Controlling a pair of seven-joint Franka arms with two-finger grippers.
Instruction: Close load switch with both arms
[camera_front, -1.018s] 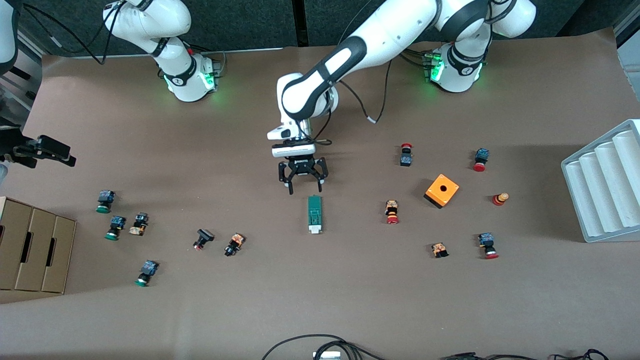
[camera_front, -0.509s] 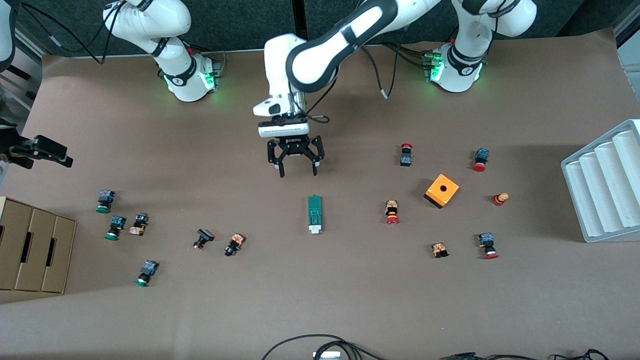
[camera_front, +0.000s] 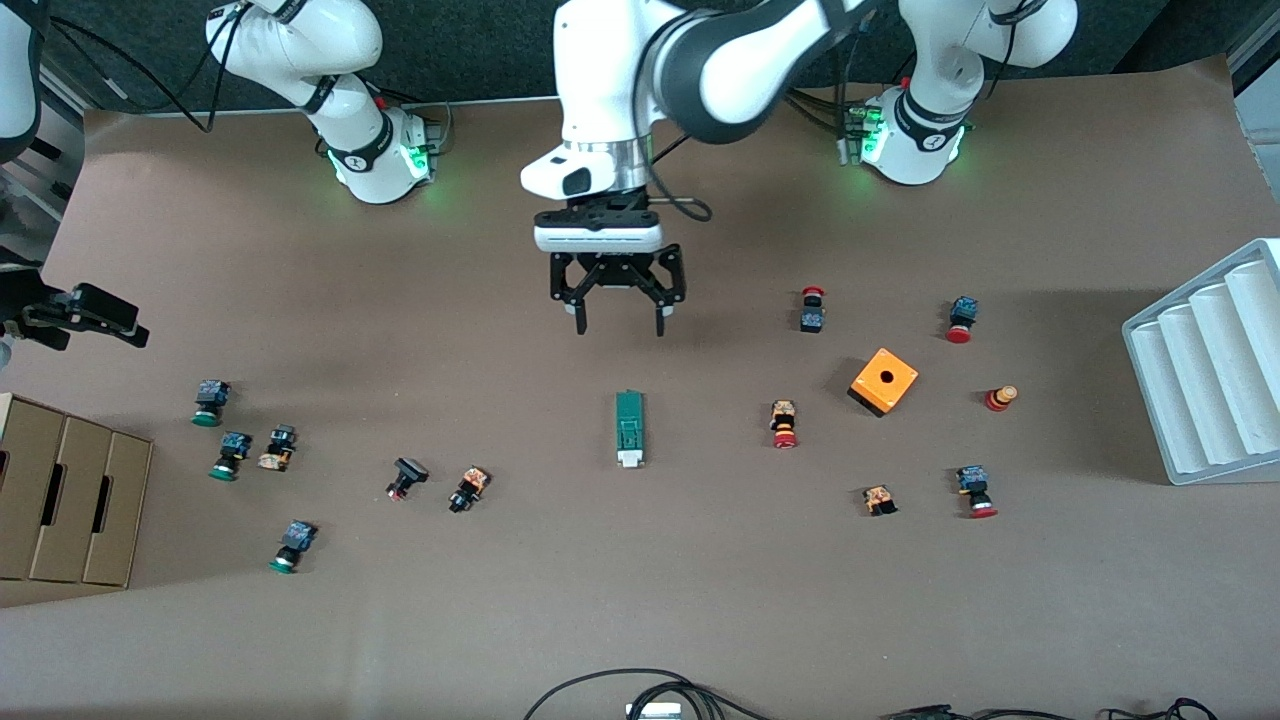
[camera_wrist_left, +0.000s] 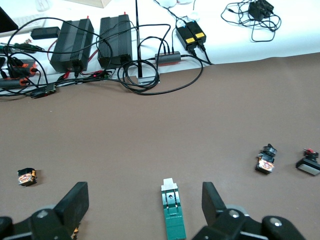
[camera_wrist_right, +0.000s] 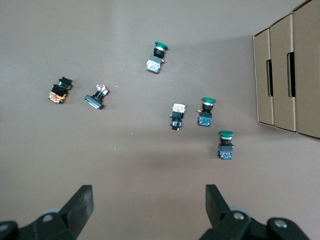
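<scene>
Since a second ago the left gripper (camera_front: 617, 322) has drawn up and away from the load switch (camera_front: 629, 429), toward the robots' bases; the switch itself has not shifted. In the front view that gripper hangs over bare table (camera_front: 640, 600), jaws spread wide and empty, well apart from the switch, which lies flat at mid-table with its white lever end nearer the front camera. The right gripper (camera_front: 85, 312) is at the right arm's end of the table, over bare table beside the cardboard boxes, the arm waiting. An orange cube (camera_front: 884, 381) sits toward the left arm's end, among red-capped buttons. In the left wrist view, 2 black fingers (camera_wrist_left: 72, 202) stand wide apart with the load switch (camera_wrist_left: 172, 207) on the table between them, touching neither. In the right wrist view, the right gripper's fingers (camera_wrist_right: 80, 202) are also spread wide and hold nothing, above 3 green-capped buttons (camera_wrist_right: 205, 112) beside the boxes (camera_wrist_right: 290, 70).
</scene>
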